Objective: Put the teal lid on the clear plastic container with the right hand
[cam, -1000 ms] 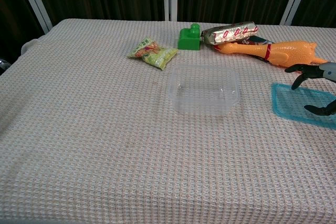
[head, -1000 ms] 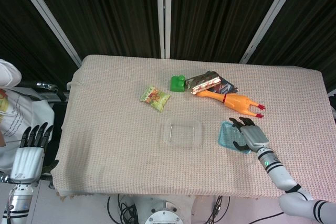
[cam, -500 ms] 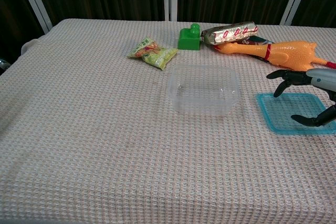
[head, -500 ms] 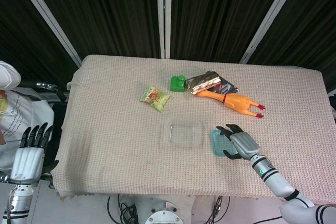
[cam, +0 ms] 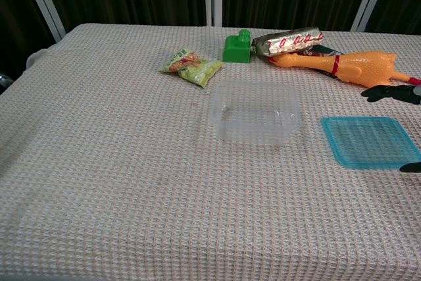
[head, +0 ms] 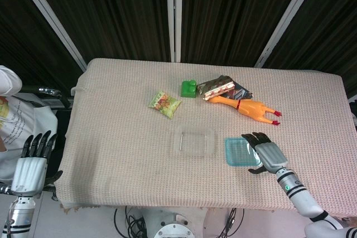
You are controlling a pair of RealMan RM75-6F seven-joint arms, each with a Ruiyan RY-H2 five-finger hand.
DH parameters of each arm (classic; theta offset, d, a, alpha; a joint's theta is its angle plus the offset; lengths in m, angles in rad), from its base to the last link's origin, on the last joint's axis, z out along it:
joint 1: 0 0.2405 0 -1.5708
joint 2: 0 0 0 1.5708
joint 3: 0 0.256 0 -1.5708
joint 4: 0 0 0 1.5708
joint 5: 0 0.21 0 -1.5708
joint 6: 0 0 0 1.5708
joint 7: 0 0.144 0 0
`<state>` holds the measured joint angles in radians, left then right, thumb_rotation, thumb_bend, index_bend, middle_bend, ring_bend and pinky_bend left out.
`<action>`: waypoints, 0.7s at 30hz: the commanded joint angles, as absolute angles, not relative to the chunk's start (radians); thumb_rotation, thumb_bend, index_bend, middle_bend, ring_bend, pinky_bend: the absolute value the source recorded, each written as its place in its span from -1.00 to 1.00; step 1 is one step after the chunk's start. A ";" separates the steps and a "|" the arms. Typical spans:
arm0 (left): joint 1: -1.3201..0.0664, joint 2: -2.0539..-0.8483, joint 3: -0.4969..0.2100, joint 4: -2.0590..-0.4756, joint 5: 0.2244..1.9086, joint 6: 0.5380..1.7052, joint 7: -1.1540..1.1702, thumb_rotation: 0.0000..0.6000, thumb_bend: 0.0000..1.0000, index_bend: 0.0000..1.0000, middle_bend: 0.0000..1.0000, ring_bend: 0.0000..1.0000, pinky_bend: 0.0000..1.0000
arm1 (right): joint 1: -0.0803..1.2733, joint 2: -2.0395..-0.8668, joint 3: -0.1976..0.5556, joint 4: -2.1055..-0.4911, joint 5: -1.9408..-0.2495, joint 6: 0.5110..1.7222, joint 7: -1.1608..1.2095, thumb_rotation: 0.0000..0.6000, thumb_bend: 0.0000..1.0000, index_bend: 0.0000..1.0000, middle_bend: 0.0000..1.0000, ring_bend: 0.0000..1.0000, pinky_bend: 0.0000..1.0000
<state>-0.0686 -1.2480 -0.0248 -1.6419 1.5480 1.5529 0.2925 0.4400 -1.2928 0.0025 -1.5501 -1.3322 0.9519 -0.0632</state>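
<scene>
The clear plastic container [head: 193, 141] is sitting open on the woven tablecloth [head: 122, 143], and everything else is lying around it. The teal lid [head: 240, 151] is lying flat on the cloth just to the right of the container, apart from it with a narrow strip of cloth between them. The right hand [head: 265, 153] is moving just beside the lid on the side away from the container, its dark fingers [cam: 381, 92] spreading apart and holding nothing; in the chest view only the fingertips are showing past the lid's far and right edges, and whether they are touching the lid cannot be told. The left hand [head: 30, 163] is hanging off the table edge, well to the left of the container, with fingers straight and apart, empty.

Behind the container, a green block [head: 188, 88] is standing next to a silver snack wrapper [head: 217, 86]. An orange rubber chicken [head: 245, 107] is lying behind the lid, to the container's back right. A small green snack packet [head: 164, 103] is lying to the container's back left
</scene>
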 commanded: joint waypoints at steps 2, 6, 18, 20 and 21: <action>-0.065 -1.246 -0.024 -1.644 1.548 1.556 0.292 1.00 -0.92 -0.86 -0.95 -1.00 -1.00 | 0.474 -1.322 0.022 -1.515 -1.308 0.906 -0.085 1.00 -1.00 -1.00 -0.78 -1.00 -1.00; -0.060 -1.243 -0.021 -1.648 1.550 1.561 0.294 1.00 -0.92 -0.86 -0.95 -1.00 -1.00 | 0.497 -1.350 0.024 -1.477 -1.302 0.874 -0.104 1.00 -1.00 -1.00 -0.72 -1.00 -1.00; -0.057 -1.239 -0.024 -1.655 1.543 1.559 0.300 1.00 -0.92 -0.86 -0.95 -1.00 -1.00 | 0.503 -1.366 0.015 -1.453 -1.312 0.856 -0.055 1.00 -1.00 -1.00 -0.71 -1.00 -1.00; -0.058 -1.239 -0.025 -1.656 1.541 1.554 0.300 1.00 -0.92 -0.86 -0.95 -1.00 -1.00 | 0.505 -1.369 0.017 -1.442 -1.310 0.853 -0.050 1.00 -1.00 -1.00 -0.71 -1.00 -1.00; -0.059 -1.239 -0.026 -1.656 1.540 1.552 0.301 1.00 -0.92 -0.86 -0.95 -1.00 -1.00 | 0.507 -1.372 0.018 -1.436 -1.307 0.849 -0.047 1.00 -1.00 -1.00 -0.71 -1.00 -1.00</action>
